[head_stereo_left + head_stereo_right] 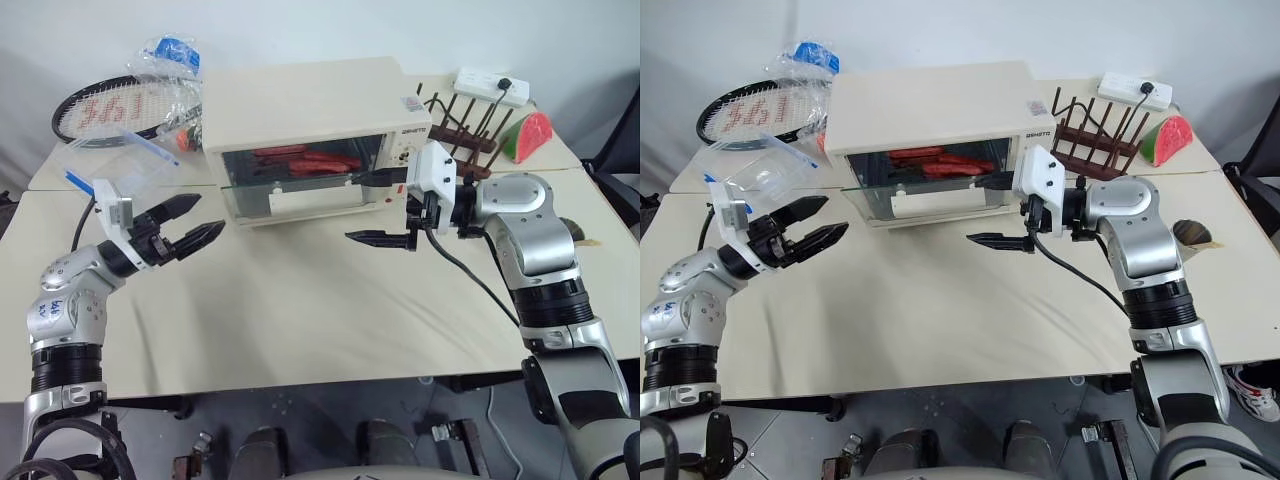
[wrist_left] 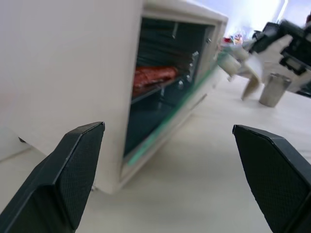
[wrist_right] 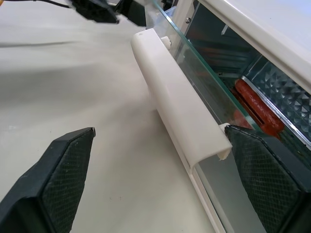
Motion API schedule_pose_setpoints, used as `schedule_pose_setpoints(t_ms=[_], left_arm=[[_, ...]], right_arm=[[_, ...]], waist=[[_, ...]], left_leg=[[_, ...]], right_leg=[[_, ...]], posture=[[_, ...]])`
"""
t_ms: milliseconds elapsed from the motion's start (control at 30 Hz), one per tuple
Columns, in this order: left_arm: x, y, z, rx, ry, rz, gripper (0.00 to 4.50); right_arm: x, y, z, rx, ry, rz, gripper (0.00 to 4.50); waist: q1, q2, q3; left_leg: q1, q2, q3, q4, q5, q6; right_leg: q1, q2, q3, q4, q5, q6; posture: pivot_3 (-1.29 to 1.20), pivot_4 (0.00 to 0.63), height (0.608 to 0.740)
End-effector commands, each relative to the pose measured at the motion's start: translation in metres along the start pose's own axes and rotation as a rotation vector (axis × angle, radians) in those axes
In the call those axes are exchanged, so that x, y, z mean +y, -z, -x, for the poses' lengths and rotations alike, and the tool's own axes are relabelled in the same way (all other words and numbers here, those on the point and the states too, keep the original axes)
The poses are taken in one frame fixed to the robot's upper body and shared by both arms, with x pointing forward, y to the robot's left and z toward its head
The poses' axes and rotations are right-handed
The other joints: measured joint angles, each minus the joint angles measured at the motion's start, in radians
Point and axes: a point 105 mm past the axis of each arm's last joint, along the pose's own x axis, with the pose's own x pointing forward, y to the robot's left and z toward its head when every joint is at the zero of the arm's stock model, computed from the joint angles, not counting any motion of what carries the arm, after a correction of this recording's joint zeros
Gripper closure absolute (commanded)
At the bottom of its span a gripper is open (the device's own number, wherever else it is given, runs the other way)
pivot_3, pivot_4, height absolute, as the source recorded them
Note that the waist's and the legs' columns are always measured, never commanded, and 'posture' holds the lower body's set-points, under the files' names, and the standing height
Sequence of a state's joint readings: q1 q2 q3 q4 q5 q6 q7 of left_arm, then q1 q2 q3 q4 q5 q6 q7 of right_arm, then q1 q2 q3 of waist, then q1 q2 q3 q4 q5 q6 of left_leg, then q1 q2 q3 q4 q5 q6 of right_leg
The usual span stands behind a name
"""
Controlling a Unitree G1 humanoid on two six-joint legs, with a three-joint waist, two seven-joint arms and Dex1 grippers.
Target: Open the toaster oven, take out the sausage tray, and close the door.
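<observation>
The cream-white toaster oven (image 1: 300,105) stands at the back of the table. Its glass door (image 3: 194,58) leans out a little from the top, with the long cream bar handle (image 3: 177,94) on its front. Inside, red sausages (image 3: 257,107) lie on the silvery sausage tray (image 1: 310,162). My right gripper (image 1: 378,208) is open, one finger above and one below the handle's right end, the upper one against it. My left gripper (image 1: 195,225) hangs open and empty just left of the oven's front corner.
A racket (image 1: 110,110), a clear plastic box with blue clips (image 1: 120,165) and a plastic bag (image 1: 170,55) lie left of the oven. A wooden rack (image 1: 465,125), a power strip (image 1: 490,87) and a watermelon slice (image 1: 530,135) sit to its right. The table (image 1: 300,320) spreads bare in front.
</observation>
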State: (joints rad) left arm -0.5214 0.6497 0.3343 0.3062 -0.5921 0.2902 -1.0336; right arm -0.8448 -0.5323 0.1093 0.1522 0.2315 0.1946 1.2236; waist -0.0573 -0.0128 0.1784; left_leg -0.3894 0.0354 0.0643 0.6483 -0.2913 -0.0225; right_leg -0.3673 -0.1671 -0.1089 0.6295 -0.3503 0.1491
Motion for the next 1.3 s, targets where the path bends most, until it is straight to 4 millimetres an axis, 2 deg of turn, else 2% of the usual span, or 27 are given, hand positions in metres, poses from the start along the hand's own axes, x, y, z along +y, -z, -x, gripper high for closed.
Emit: schedule_pose_setpoints(t_ms=[33,167,467,800,1133,1300], left_arm=[[0.001,-0.023,0.006,-0.073,0.022,-0.01,0.41],[-0.001,-0.034,0.01,-0.121,0.063,0.028,1.56],[-0.003,-0.03,0.004,-0.1,0.111,0.062,4.38],[-0.009,-0.005,-0.039,-0.042,0.214,0.1,4.47],[-0.014,0.015,-0.053,0.053,0.277,0.103,4.47],[-0.01,0.011,-0.059,0.038,0.265,0.092,4.47]], right_arm=[[0.015,0.007,-0.01,0.002,-0.061,-0.024,0.0],[0.019,0.012,-0.011,0.008,-0.061,-0.032,0.0],[0.023,0.016,-0.013,0.017,-0.069,-0.034,0.0],[0.035,0.014,-0.016,0.005,-0.076,-0.038,0.0],[0.057,0.014,-0.003,0.059,-0.079,-0.071,0.0],[0.051,0.011,-0.003,0.058,-0.038,-0.067,0.0]], waist=[[0.0,0.0,0.0],[0.0,0.0,0.0],[0.0,0.0,0.0],[-0.002,-0.001,-0.001],[0.008,-0.001,-0.001],[0.013,-0.001,-0.001]], left_leg=[[0.0,0.0,0.0,0.0,0.0,0.0],[0.001,0.0,0.0,0.0,0.0,0.0],[0.002,0.0,0.0,0.0,0.0,0.0],[0.002,0.0,0.0,0.0,0.0,0.0],[0.002,0.0,0.0,0.0,0.0,0.0],[0.002,0.0,0.001,0.003,0.0,0.0]], right_leg=[[0.0,0.0,0.0,0.0,0.0,0.0],[0.0,0.0,0.0,0.0,0.0,0.0],[0.001,0.0,0.0,0.0,0.0,0.0],[0.002,0.0,0.0,0.001,0.0,0.0],[0.002,0.0,0.0,0.0,0.0,0.0],[0.003,0.0,0.0,0.001,0.0,0.0]], posture=[[0.0,0.15,0.74],[0.0,0.15,0.74],[0.0,0.15,0.74],[0.0,0.15,0.74],[0.0,0.15,0.74],[0.0,0.15,0.74]])
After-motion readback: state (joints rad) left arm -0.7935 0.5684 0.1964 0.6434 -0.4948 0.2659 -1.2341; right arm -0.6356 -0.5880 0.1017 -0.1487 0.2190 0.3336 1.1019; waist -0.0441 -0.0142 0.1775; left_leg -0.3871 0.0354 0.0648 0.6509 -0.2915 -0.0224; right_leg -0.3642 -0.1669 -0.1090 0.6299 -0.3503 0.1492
